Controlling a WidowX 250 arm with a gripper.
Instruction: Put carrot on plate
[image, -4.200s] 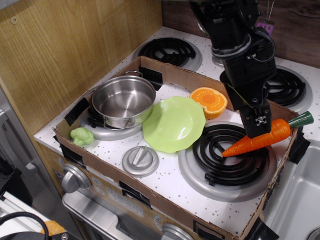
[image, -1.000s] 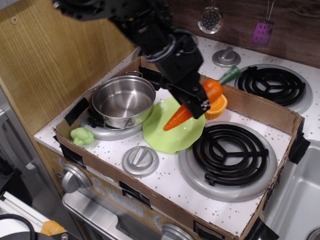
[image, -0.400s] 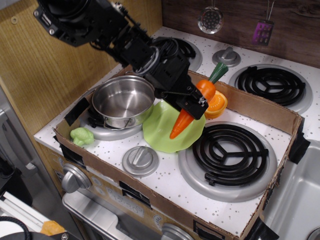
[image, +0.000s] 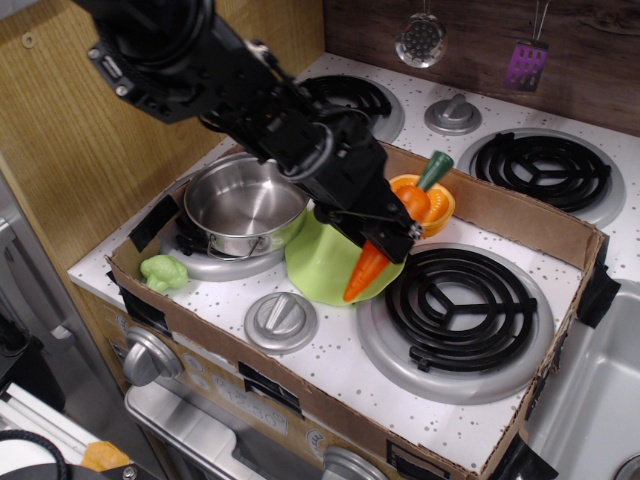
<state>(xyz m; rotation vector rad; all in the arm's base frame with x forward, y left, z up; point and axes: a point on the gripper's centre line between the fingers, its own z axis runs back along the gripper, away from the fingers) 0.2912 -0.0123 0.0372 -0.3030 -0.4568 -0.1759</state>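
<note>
Black arm reaches down-right, end effector grasping the carrot steeply tilted over the plate.

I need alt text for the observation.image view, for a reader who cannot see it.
A black robot gripper holds an orange toy carrot tilted, tip down, over a lime-green plate on a toy stove. A steel pot stands left of the plate, and a coil burner lies right of it.

Obstacles by my plate: steel pot left, orange fruit toy behind, cardboard wall beyond.
</note>
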